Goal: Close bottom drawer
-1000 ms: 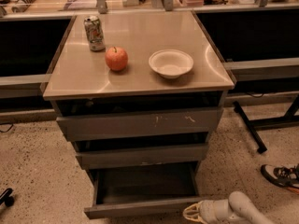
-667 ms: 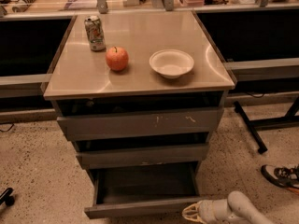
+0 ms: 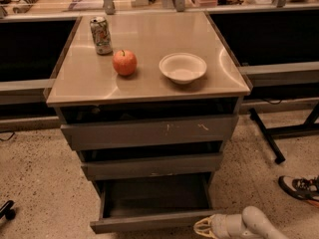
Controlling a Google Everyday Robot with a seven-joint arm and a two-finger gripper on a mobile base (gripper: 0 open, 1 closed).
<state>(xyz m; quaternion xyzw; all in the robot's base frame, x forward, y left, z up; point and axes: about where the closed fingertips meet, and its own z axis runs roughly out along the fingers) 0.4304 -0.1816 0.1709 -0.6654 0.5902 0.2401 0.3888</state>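
Note:
The bottom drawer (image 3: 149, 222) is the lowest of the cabinet's three; it is pulled well out, and its dark inside shows. Its plain low front panel runs along the bottom of the view. My gripper (image 3: 200, 227) comes in from the lower right on a white arm. Its pale fingertips sit at the right end of the drawer's front panel, touching or very close to it. Above are the mid-width drawer (image 3: 152, 166) and the widest drawer (image 3: 149, 132) with pale scratch marks, both slightly out.
On the cabinet top (image 3: 84, 78) stand a soda can (image 3: 101, 35), an apple (image 3: 124, 62) and a white bowl (image 3: 183, 67). A shoe (image 3: 299, 189) lies on the floor at right, near a black table leg (image 3: 264, 136). A dark caster (image 3: 6, 210) is at left.

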